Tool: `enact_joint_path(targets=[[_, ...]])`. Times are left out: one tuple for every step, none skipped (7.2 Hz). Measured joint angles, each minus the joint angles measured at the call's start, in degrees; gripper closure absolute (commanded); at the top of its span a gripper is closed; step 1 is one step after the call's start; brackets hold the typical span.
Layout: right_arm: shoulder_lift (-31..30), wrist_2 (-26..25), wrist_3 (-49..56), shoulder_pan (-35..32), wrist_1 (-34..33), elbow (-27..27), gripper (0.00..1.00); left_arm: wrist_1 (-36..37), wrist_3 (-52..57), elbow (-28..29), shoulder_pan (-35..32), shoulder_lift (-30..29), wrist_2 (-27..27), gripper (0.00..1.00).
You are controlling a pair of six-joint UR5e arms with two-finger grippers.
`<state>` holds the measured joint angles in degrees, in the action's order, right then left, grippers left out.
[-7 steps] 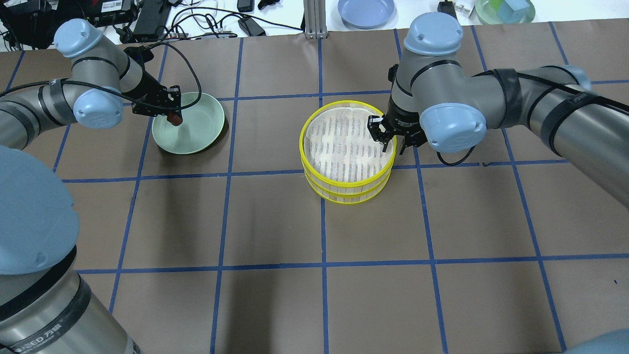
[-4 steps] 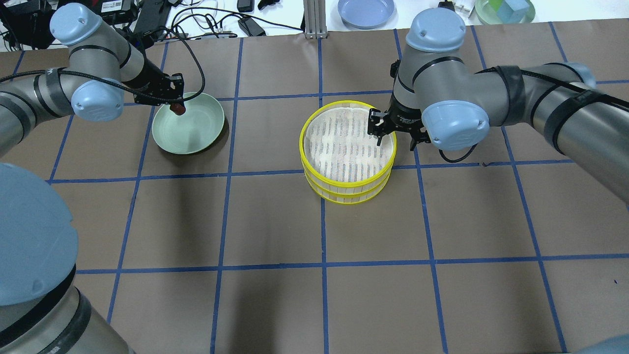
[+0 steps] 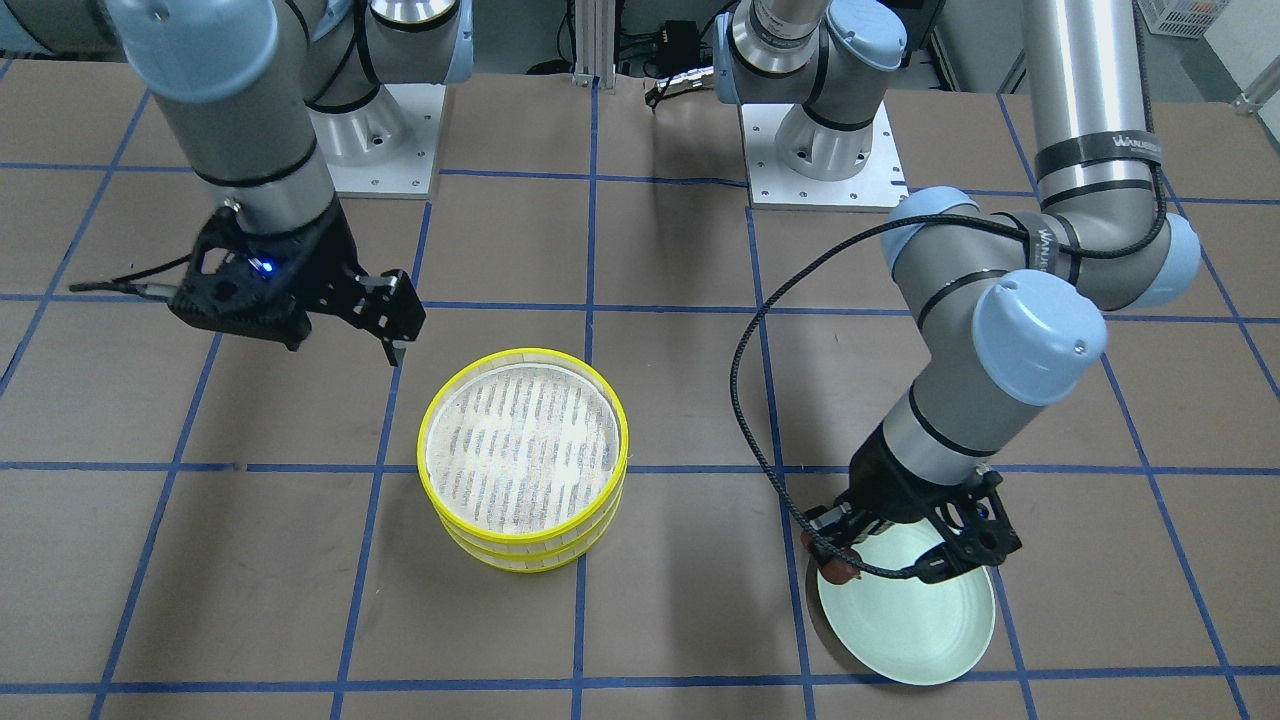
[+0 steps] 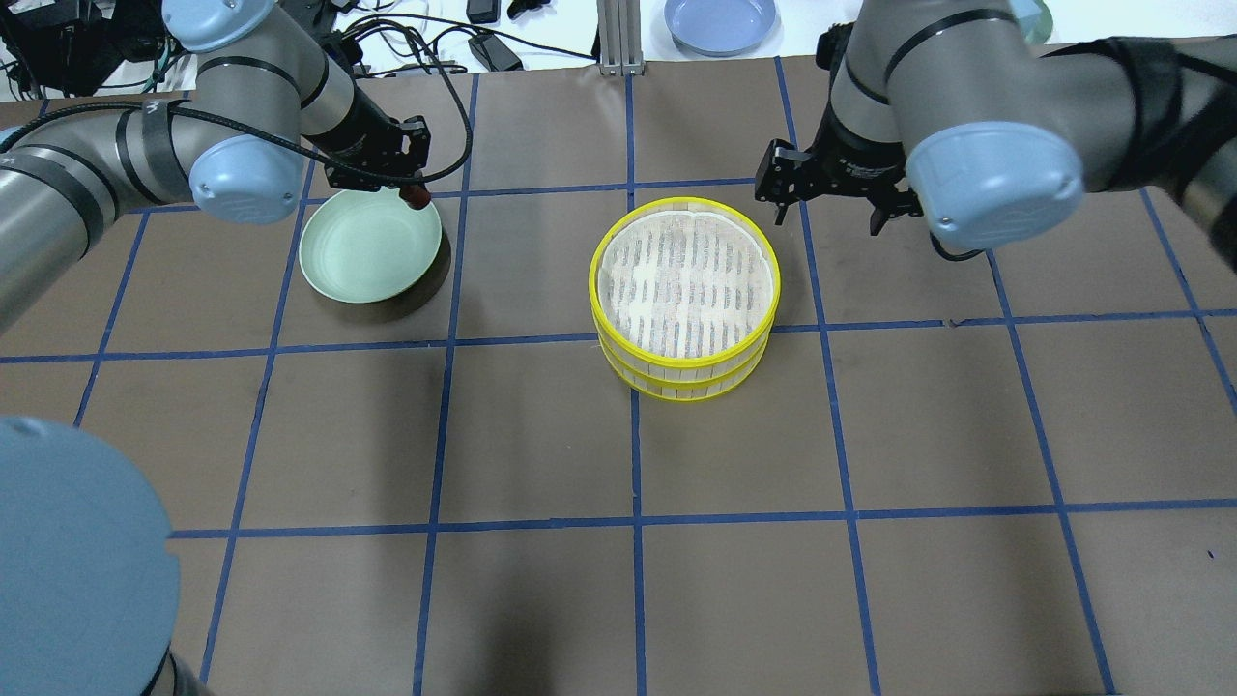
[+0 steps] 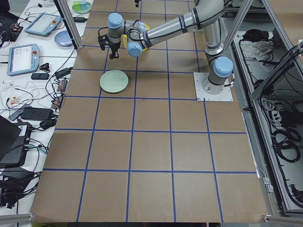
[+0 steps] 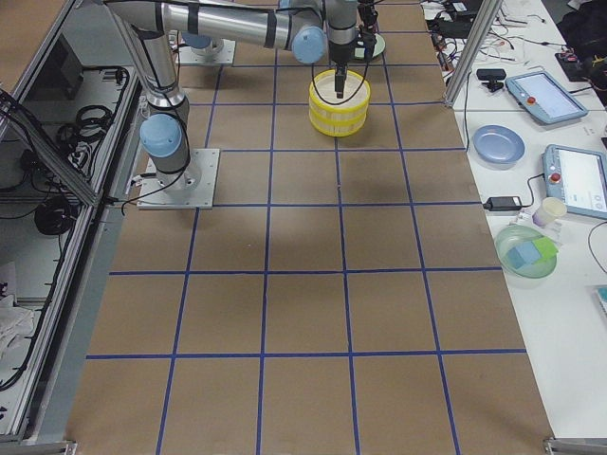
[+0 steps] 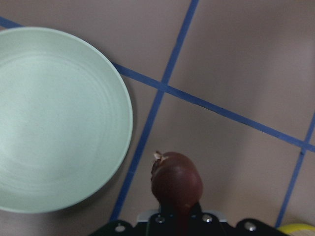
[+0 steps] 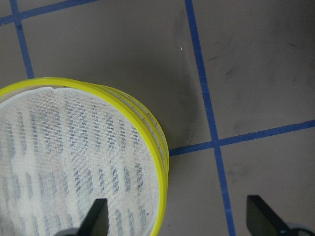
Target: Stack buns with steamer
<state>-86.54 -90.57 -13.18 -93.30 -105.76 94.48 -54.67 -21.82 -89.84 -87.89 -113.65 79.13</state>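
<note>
Left pincer (image 4: 414,192) clamped on brown bun (image 4: 417,199) — upper left of overhead frame, above tabletop (image 4: 541,435), just off plate (image 4: 367,253) rim. Right pincer (image 4: 826,218) — gaping, holding nothing, by steamer's (image 4: 676,373) upper-right edge.

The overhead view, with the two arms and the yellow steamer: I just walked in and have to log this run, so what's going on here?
The left gripper holds a reddish-brown bun in the air beside the rim of the pale green plate, which is empty. The right gripper hangs above the edge of the two-tier steamer, its jaws wide apart and holding nothing. The steamer's cloth-lined top tier is bare, so the bun is not yet in it.
</note>
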Motion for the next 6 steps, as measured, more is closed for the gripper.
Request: enact_joint_path(targets=[[-2.74,-0.08,0.92,0.38,4.51,-2.38,0.0,-0.26,-4.55,-0.11,-2.52,1.05,-0.54,1.0],[-4.18,-0.17,2.37,0.42,9.81,-5.41,0.0,-0.37,-9.41,-0.33,-5.35,2.04,-0.85,1.0],[-4.82,-0.03,4.06,0.41,13.21,-7.91,0.0,-0.39,-14.32,-0.61,-8.81,2.85,-1.26,1.0],[-5.03,-0.1,5.47,0.54,13.85,-8.98,0.0,-0.26,-19.15,-0.85,-12.51,3.31,-1.75,1.0],[-5.07,-0.6,6.51,0.68,13.23,-9.33,0.0,-0.04,-22.79,-1.18,-15.78,3.23,-1.99,0.76],[-5.03,-0.79,7.31,0.74,13.01,-9.4,0.0,0.19,-24.5,-1.88,-18.05,2.94,-2.09,0.12]])
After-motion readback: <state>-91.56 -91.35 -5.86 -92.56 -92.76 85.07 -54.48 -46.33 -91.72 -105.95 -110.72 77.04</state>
